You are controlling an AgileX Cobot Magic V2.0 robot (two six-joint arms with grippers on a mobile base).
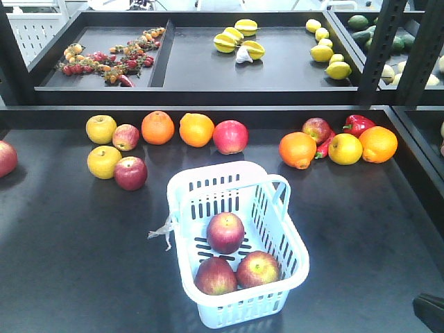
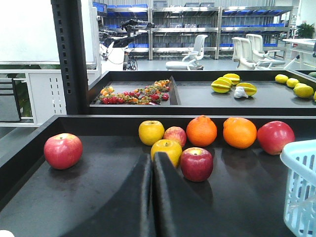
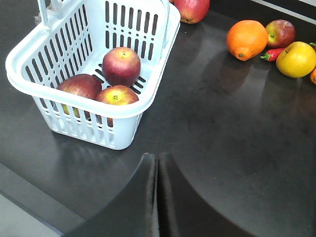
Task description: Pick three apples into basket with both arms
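basket: upright, long axis running front-to-back, slightly skewed | three apples inside, stems up | left end effector clenched, empty | right end effector clenched, empty

Two yellow apples and two oranges are lying just ahead of the left gripper. A third orange, a red chilli and another yellow apple are sitting ahead and left of the right gripper.

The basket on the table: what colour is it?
Pale blue-white plastic with slotted sides; the basket shows best in the right wrist view.
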